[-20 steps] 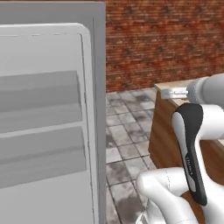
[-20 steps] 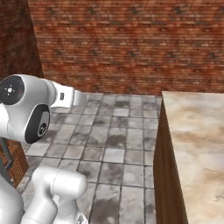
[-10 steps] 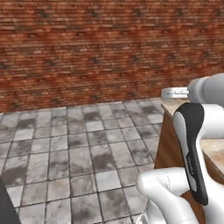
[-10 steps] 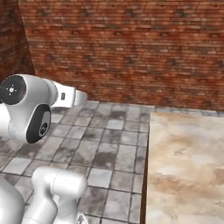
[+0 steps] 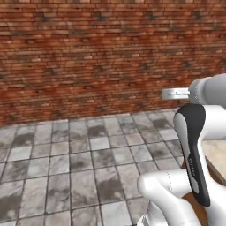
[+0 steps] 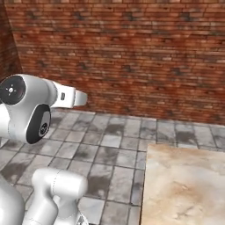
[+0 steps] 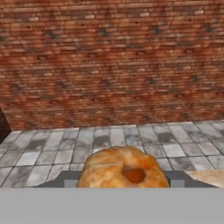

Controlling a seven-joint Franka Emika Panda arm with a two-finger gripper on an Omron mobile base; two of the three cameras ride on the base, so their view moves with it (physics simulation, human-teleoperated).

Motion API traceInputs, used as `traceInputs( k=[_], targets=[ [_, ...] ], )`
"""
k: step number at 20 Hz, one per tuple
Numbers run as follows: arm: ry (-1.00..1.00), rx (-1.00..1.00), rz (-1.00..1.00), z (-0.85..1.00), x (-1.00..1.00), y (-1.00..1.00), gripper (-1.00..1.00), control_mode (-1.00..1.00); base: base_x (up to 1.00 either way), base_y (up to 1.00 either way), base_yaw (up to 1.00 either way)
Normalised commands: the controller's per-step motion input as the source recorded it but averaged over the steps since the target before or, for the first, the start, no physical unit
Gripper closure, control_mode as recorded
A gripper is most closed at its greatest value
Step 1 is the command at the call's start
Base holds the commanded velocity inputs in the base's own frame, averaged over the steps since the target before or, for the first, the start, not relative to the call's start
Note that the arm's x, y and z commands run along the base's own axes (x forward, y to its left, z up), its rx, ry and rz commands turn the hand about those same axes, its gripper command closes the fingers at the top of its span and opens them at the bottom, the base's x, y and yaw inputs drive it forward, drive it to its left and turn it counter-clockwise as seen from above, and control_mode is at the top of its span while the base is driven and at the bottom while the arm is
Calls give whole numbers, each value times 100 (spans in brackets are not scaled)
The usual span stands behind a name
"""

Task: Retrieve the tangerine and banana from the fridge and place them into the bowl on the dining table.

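Fingers (image 7: 122, 183) grip the tangerine (image 7: 123, 168) before a brick wall (image 7: 109, 61); no writing legible.

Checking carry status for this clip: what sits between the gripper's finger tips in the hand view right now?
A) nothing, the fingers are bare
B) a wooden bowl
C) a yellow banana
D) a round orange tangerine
D: in the hand view the round orange tangerine sits between the tips of the gripper, with the brick wall and tiled floor beyond it.
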Motion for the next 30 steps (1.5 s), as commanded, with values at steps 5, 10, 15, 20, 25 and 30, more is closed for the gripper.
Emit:
traceInputs(
  k=[5,10,15,20,25,30],
  targets=[
    [0,0,0,0,0,0,100,100,100,0,-2],
    [0,0,0,0,0,0,100,100,100,0,-21],
    [0,0,0,0,0,0,100,100,100,0,-38],
    [0,0,0,0,0,0,100,100,66,0,-48],
    [0,0,0,0,0,0,100,100,48,0,-54],
    [0,0,0,0,0,0,100,100,44,0,-59]
  ],
)
